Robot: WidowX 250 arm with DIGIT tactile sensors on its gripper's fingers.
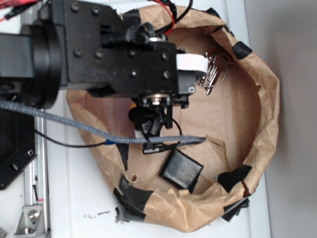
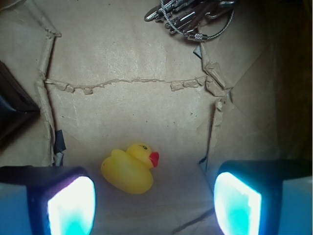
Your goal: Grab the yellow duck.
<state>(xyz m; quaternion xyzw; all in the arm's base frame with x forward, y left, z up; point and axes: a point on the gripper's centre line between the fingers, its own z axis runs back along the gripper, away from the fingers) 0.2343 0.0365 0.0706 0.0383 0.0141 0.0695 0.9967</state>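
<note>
Hanging above the floor of a crumpled brown-paper basin (image 1: pixel 270 99) patched with black tape, the black WidowX gripper (image 2: pixel 154 203) has its two pale-glowing finger pads (image 2: pixel 71 205) spread wide apart, with nothing between them but bare paper and part of the toy. The small, rounded, bright-yellow rubber duck (image 2: pixel 129 169) sits on the paper floor, in the wrist view just ahead of the pads and off-centre toward the pad at the left of that view; its tail end lies close to that pad while the pad at the right stands well clear of it. The red-orange beak (image 2: pixel 154 159) points toward the right pad, so the duck's long axis runs roughly along the line between the fingers, slightly tilted. In the exterior view the duck is almost wholly hidden under the arm; only a sliver of yellow shows beside the wrist. A black square box (image 1: pixel 181 170) lies nearby on the basin floor, and a bunch of metal keys on a wire ring (image 2: pixel 188 17) lies well beyond the duck. As I judge it, the grasp turns on shifting toward the left of the wrist view and forward to centre the duck, then descending.
</note>
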